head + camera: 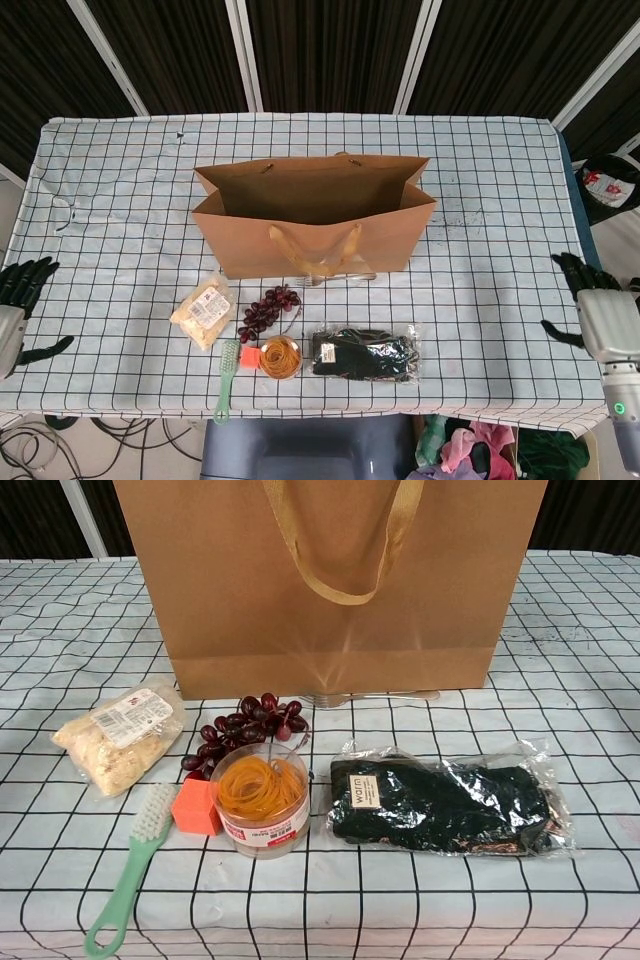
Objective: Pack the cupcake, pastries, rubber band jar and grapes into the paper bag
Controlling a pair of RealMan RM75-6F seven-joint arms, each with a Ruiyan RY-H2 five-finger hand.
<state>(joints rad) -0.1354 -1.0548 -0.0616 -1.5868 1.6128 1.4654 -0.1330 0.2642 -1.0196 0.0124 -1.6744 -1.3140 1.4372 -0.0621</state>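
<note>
The brown paper bag stands open and upright mid-table. In front of it lie a wrapped pack of pastries, a bunch of dark red grapes and a clear jar of orange rubber bands. No cupcake shows on the table. My left hand hangs at the table's left edge and my right hand at its right edge. Both are empty with fingers spread, far from the objects. Neither hand shows in the chest view.
A green brush and a small orange block lie left of the jar. A bagged black item lies right of it. A fork rests at the bag's foot.
</note>
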